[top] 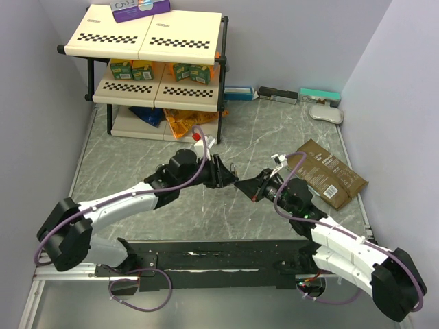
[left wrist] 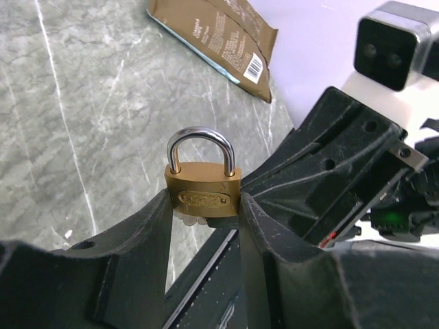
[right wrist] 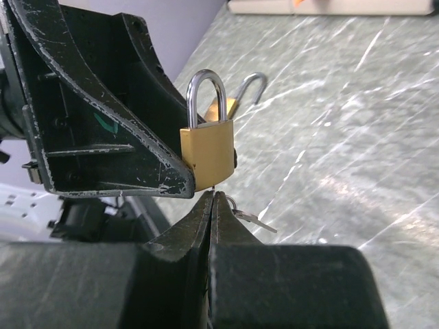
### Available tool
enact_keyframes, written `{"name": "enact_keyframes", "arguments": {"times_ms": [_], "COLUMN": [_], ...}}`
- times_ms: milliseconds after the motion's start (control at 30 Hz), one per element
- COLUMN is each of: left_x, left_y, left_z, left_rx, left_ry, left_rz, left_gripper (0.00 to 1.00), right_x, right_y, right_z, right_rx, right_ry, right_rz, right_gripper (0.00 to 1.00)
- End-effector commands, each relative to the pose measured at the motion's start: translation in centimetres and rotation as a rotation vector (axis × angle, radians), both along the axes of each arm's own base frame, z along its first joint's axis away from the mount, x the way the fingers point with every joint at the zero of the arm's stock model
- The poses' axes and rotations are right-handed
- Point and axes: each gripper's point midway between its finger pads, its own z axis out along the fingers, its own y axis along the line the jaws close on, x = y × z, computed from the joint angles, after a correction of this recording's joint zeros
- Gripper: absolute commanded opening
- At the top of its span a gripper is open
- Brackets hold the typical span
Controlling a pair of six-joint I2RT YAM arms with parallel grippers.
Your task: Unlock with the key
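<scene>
Brass padlock [left wrist: 202,186], shackle shut, is clamped upright in the left gripper [left wrist: 204,204]; just beneath the padlock the right gripper [right wrist: 212,208] pinches the tiny key [right wrist: 215,191], tip at its underside, where a slight misalignment could jam the key, twist it loose, or push the padlock askew.

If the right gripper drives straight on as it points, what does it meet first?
The underside of the nearer brass padlock, directly ahead of the right gripper; the gap looks tiny, though depth is unclear.
</scene>
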Motion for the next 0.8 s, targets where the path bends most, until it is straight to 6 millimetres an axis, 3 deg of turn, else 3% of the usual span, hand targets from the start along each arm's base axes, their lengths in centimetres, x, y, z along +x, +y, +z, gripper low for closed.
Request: {"name": "enact_keyframes", "arguments": {"times_ms": [0, 767], "left_x": [-5.6, -8.5], "left_y": [-1.0, -0.8], "left_z": [1.8, 3.3], "left_rx": [-0.065, -0.084], "left_ry": [0.030, -0.064], "left_rz": [-0.202, -0.297], "left_gripper": [0.01, 0.01], "right_x": [1.3, -0.1], "right_y": [-0.8, -0.8], "right_z": [5.6, 8.4], "right_rx": [0.122, 0.137], "right_ry": [-0.103, -0.132], "right_rz": [-0.068, -0.026], "right_gripper": [0.00, 0.00]}}
